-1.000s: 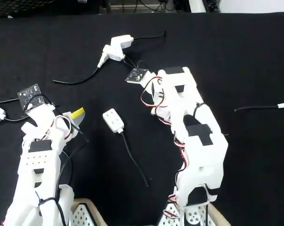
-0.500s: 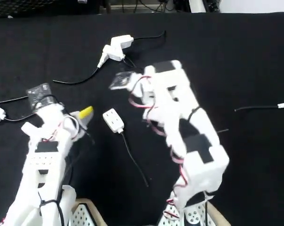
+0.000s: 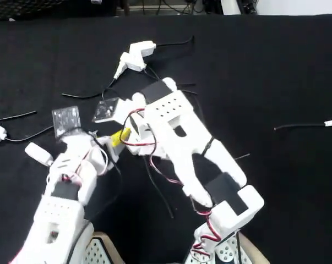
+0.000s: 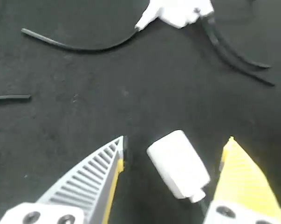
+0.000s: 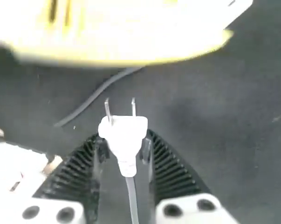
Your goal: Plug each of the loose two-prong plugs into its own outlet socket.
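On the black desk point(image 3: 276, 66), my right claw point(image 5: 124, 140) pinches a two-prong plug point(image 5: 123, 130), prongs forward. My left claw point(image 4: 176, 142) gapes astride the outlet socket point(image 4: 177, 163). Next, I reckon: clamp socket, align prongs, push.

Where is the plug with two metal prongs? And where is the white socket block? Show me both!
two-prong plug point(image 5: 124, 133), right wrist view, on its white body just behind the prongs.
outlet socket point(image 4: 177, 163), left wrist view, on the middle of its white block.
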{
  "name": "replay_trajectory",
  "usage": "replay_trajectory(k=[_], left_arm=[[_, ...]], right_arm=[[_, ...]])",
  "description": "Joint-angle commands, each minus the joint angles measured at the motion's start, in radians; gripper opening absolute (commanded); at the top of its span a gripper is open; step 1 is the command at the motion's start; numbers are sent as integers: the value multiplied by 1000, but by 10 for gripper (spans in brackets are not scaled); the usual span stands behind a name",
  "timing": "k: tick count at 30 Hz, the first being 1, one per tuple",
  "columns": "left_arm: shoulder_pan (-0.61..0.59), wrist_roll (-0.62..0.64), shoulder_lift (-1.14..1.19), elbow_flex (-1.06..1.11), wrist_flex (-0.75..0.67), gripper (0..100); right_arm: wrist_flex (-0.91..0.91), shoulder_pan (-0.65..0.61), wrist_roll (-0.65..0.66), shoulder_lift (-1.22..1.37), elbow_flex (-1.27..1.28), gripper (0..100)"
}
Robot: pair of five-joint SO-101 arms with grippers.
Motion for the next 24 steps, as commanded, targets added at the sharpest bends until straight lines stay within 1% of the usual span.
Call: replay_trajectory(k=[1, 4, 5, 7, 8, 10, 14, 18, 21, 24], left_arm=[[28, -8, -310, 102, -23, 329], [28, -8, -531, 203, -14, 329], [28, -8, -588, 205, 15, 329], [31, -8, -686, 191, 127, 329], [39, -8, -698, 185, 146, 329], [79, -9, -671, 189, 127, 329], [143, -86, -655, 191, 123, 329], [133, -91, -649, 196, 123, 329], [133, -92, -644, 196, 123, 329], [133, -92, -651, 196, 155, 329]], right_arm=[[0, -14, -77, -51, -125, 12], [2, -17, -87, -51, -150, 12], [0, -26, -109, -51, -151, 12], [0, -46, -149, -47, -150, 12], [0, -57, -164, -45, -150, 12], [0, -77, -180, -44, -153, 12], [-20, -86, -224, -51, -186, 12], [2, -86, -233, -51, -242, 12], [54, -92, -235, -48, -315, 12], [61, -89, -282, -51, -380, 12]])
